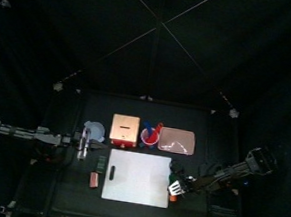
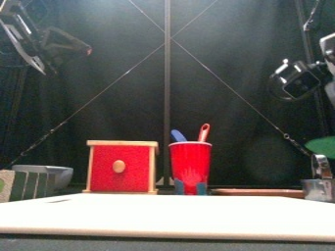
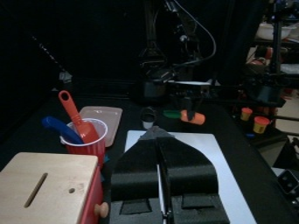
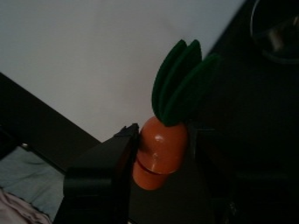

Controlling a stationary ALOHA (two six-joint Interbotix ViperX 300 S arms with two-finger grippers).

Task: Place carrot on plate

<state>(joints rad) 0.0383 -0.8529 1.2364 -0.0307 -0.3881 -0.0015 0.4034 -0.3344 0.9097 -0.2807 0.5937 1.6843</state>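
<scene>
From the front, the white board (image 2: 157,218) lies nearest, flat across the counter (image 2: 314,231); behind it stand a red wooden box (image 2: 121,166) and a red cup (image 2: 190,168) with a red and a blue utensil in it, a grey bowl (image 2: 43,179) off to the left, and at the right edge only the green leaves of the carrot (image 2: 322,147) show. From above, my left claw (image 1: 81,146) rests at the counter's left edge beside the blue-grey bowl, while my right claw (image 1: 179,187) hangs at the board's right edge with the carrot's green top just visible there; a pinkish plate (image 1: 178,139) lies near the box and cup, well apart from the carrot. My left wrist shows my left claw clenched, its jaws pressed together and empty, above the board, with the box just beside it, the cup and plate (image 3: 103,115) beyond, and my other arm across the counter with the carrot (image 3: 188,114). My right wrist shows my right claw (image 4: 176,166) grasping the orange carrot (image 4: 163,150) by its body, its leaves over the board's edge.
</scene>
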